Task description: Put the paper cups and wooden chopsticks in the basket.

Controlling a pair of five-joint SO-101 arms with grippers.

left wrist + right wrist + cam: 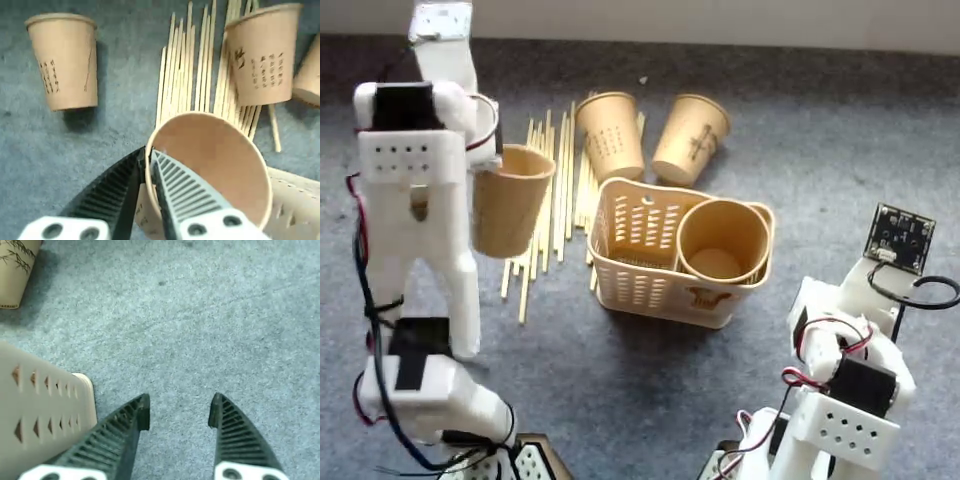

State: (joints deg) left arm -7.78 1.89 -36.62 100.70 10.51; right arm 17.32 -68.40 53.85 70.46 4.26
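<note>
Grey carpet bore the basket. Left gripper pinched the rim of a paper cup just left of it. Right gripper hung part open, empty.

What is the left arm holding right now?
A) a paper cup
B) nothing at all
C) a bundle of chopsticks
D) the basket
A: its fingers are closed on the rim of a paper cup.
</note>
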